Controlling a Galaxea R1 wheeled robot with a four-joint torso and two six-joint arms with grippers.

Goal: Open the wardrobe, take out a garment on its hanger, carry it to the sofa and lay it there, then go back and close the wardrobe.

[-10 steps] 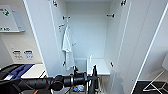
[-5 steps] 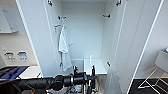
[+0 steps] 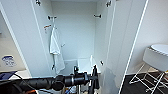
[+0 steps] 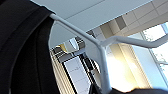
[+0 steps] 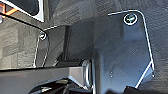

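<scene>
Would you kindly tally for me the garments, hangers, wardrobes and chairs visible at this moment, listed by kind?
Garments: 2 – white shirt hanging in the wardrobe, black garment in the left wrist view
Hangers: 1 clearly seen – white hanger with the black garment
Wardrobes: 1 – white wardrobe, doors open
Chairs: 1 – white chair
Total: 5

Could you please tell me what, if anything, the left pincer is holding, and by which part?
The left pincer appears to hold the hanger by one of its shoulder arms, with the garment draped on it.
</scene>
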